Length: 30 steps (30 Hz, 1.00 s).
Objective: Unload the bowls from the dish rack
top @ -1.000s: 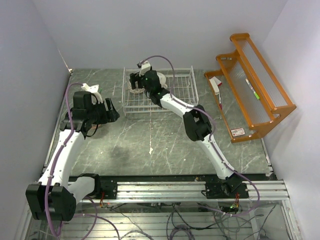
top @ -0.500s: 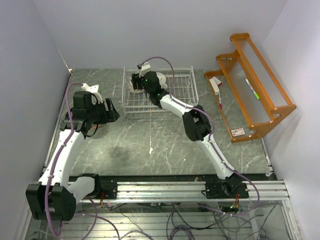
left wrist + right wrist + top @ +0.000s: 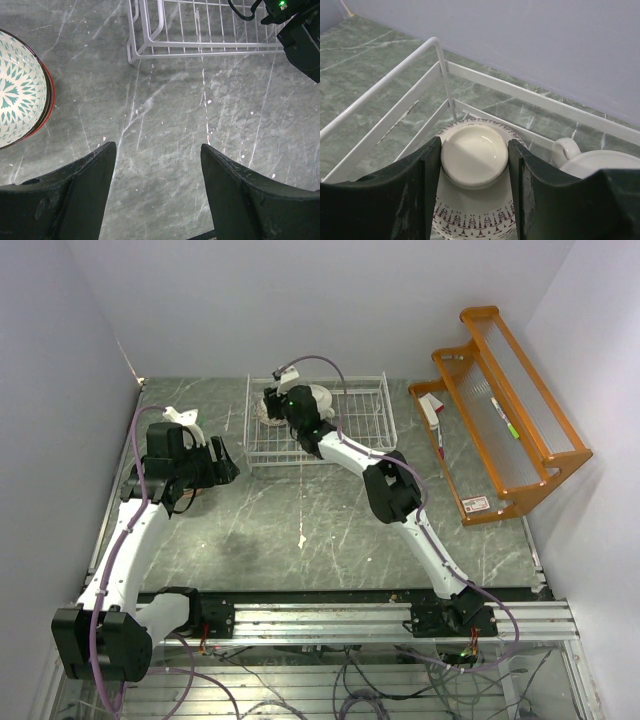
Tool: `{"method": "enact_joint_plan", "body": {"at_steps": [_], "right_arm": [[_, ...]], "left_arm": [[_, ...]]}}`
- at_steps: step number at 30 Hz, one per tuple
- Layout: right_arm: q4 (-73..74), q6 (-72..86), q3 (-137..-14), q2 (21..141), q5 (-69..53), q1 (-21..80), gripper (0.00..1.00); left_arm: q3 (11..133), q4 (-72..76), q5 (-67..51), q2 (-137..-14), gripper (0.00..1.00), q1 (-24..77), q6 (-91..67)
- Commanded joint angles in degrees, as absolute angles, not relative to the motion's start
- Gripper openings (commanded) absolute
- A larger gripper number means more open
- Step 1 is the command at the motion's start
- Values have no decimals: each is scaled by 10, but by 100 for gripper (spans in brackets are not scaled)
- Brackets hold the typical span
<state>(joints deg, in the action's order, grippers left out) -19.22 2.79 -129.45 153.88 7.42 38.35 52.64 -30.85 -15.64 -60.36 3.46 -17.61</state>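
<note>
The white wire dish rack (image 3: 365, 422) stands at the back middle of the table. In its far left corner a cream bowl with a dark red patterned band (image 3: 470, 212) sits upside down. My right gripper (image 3: 475, 147) is over it, and both fingers press the sides of its round foot. A white bowl with a side handle (image 3: 600, 162) sits just to its right, also in the top view (image 3: 322, 397). My left gripper (image 3: 157, 150) is open and empty above bare table. A teal-patterned bowl with a red outside (image 3: 17, 90) sits on the table to its left.
An orange wooden shelf (image 3: 500, 410) with small items stands at the right wall. The rack's near left corner (image 3: 137, 50) lies just beyond my left gripper. The right arm (image 3: 395, 485) stretches across from the near edge to the rack. Walls close in at left and back.
My right gripper has closed on the cream bowl in the rack. The left arm has not moved.
</note>
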Motion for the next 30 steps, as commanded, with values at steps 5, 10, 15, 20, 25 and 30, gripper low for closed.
{"method": "enact_joint_plan", "body": {"at_steps": [5,10,15,20,25,30], "right_arm": [[-202,13,-1268,1501,84,397,0],[-210,-10,-1249,1467,99,408,0],[-204,-6,-1239,1437,89,412,0],[-214,-2,-1201,1403,92,415,0],[-224,-4,-1164,1372,101,415,0],[-251,-3,-1103,1330,113,414,0]], "left_arm": [[521,-309,-159,-606,79,30,-178],[523,-309,-160,-607,78,29,-177],[522,-308,-156,-599,78,29,-177],[522,-311,-155,-597,80,29,-175],[521,-310,-154,-594,81,29,-175],[520,-311,-149,-594,81,30,-174]]}}
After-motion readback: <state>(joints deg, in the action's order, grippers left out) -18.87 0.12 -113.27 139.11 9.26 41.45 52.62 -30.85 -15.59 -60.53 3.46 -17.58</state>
